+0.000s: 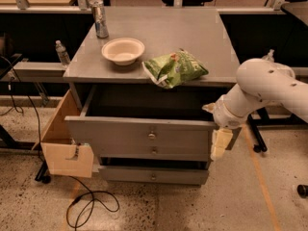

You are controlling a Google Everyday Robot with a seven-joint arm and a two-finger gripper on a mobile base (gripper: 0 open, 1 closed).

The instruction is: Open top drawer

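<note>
The top drawer [125, 134] of the grey cabinet stands pulled out, showing its dark grey inside [144, 102]. Its wide front carries a small round metal knob [152, 135] at the centre. Two shallower grey drawers [154, 174] sit below it, each with its own knob. My gripper [221, 144] hangs on the white arm [269, 88] at the right end of the top drawer's front, just beside its right corner and pointing down. It holds nothing that I can see.
On the cabinet top [192, 37] are a cream bowl [123, 50], a green chip bag [174, 68] overhanging the front edge, and a metal can [100, 19]. A light cardboard box [65, 146] leans at the cabinet's left. A black cable [91, 206] lies on the floor. A water bottle [61, 53] stands on the left shelf.
</note>
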